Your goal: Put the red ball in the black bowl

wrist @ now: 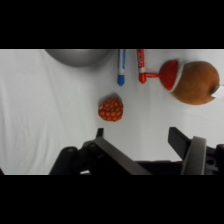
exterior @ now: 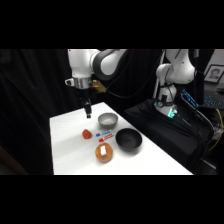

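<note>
White table (exterior: 75, 150): red ball (wrist: 111, 109) near a white-labelled orange-brown object (exterior: 104, 152).

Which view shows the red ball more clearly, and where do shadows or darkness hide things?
Wrist view: the red ball shows its patterned surface on evenly lit white table. Side view: soft focus, the ball a small blob, surroundings dark, black bowl interior featureless.
</note>
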